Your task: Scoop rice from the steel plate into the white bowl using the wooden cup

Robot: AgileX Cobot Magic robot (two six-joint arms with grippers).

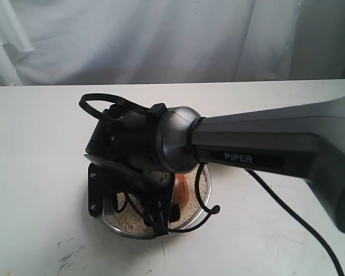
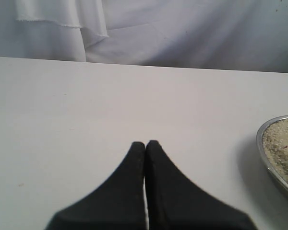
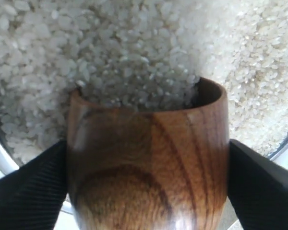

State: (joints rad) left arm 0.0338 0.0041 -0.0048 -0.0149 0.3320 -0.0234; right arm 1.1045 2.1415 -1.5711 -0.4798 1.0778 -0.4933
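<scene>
My right gripper (image 3: 146, 143) is shut on the wooden cup (image 3: 149, 163), with one black finger on each side of its reddish-brown body. The cup is tipped mouth-first into the rice (image 3: 134, 48), and grains lie against and inside its rim. The rice fills the steel plate (image 3: 1, 160). In the exterior view the right arm reaches over the steel plate (image 1: 132, 233), and a strip of the wooden cup (image 1: 183, 188) shows beneath the wrist. My left gripper (image 2: 145, 143) is shut on nothing above bare table, left of the steel plate (image 2: 262, 143). The white bowl is out of view.
A white table (image 1: 40, 144) carries the plate. A white cloth backdrop (image 1: 161, 34) hangs behind. A black cable (image 1: 299, 224) trails from the right arm across the table at the right.
</scene>
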